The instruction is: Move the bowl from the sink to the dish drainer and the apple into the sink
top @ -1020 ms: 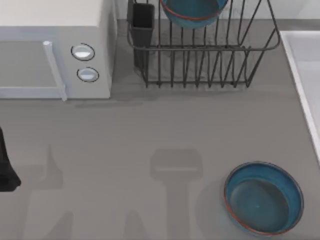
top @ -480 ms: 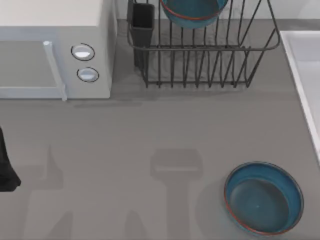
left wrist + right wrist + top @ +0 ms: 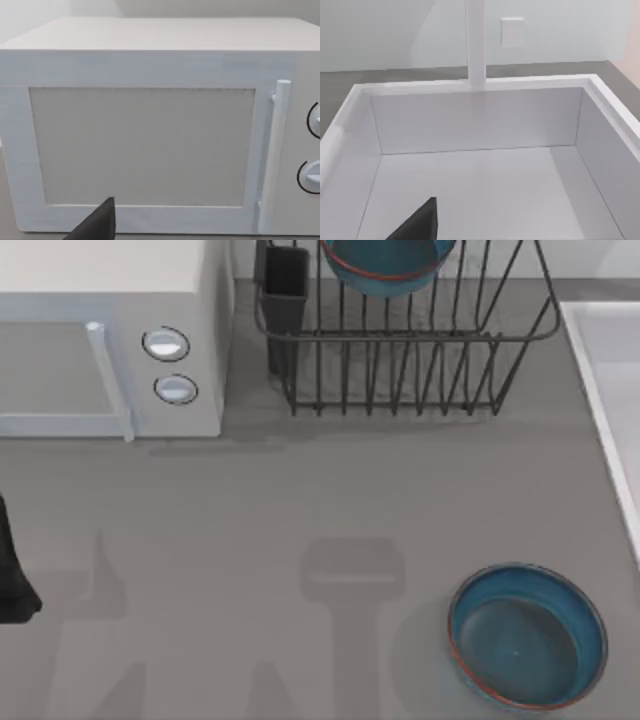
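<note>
While the counter (image 3: 300,500) sits quiet, much is cut off.
Bowl (image 3: 385,265): in the dish drainer (image 3: 400,350), upper middle, top cropped.
Sink (image 3: 612,390): right edge, partly seen.
Left arm (image 3: 12,570): left edge; fingers' state, cannot tell.
Wider dish (image 3: 527,635): lower right.

Bowl (image 3: 385,262) in the dish drainer (image 3: 420,350) — microwave (image 3: 110,340) left, sink (image 3: 610,390) right.

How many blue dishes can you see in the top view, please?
2. The bowl sits in the dish drainer, cut off by the picture's upper edge; the wider shallow dish lies on the table at lower right.
</note>
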